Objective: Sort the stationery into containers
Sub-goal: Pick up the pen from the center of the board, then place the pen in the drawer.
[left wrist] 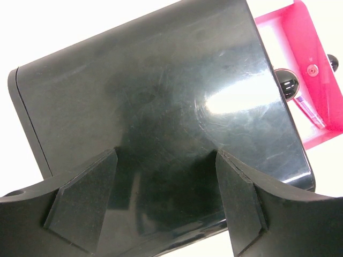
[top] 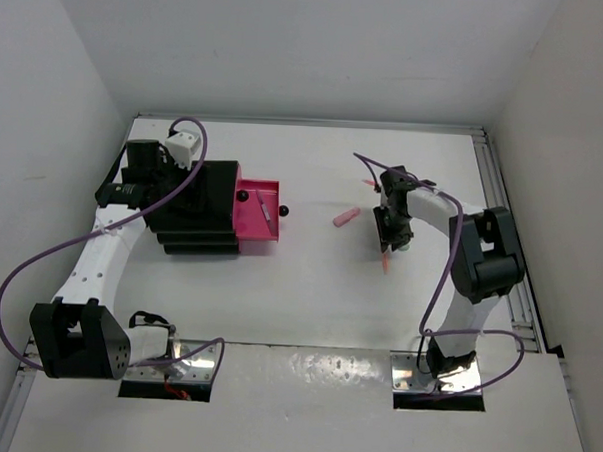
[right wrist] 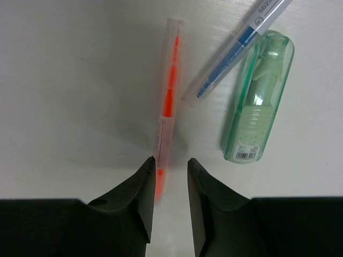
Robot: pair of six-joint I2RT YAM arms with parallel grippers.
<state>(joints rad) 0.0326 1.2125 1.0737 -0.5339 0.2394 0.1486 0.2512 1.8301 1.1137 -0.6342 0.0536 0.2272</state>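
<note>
Straddling the lower end of the orange pen [right wrist: 167, 96] with the right gripper [right wrist: 170, 184] at bottom centre of the right wrist view: jaws half-narrowed, not yet pinching, with a sliver of table [right wrist: 80, 80] showing on the pen's right. Lies long axis up-frame, straight away from the fingertips, so probably needs only a squeeze. To the upper right, a blue pen [right wrist: 236, 51] and a mint green piece [right wrist: 259, 101], near but clear of the jaws. At centre-left of the top view, the open pink drawer [top: 254, 224], well apart, beyond a stubby pink piece [top: 346, 218]. Above the black drawer unit [left wrist: 161, 96] with the left gripper [left wrist: 161, 206], jaws spread wide, holding nothing.
</note>
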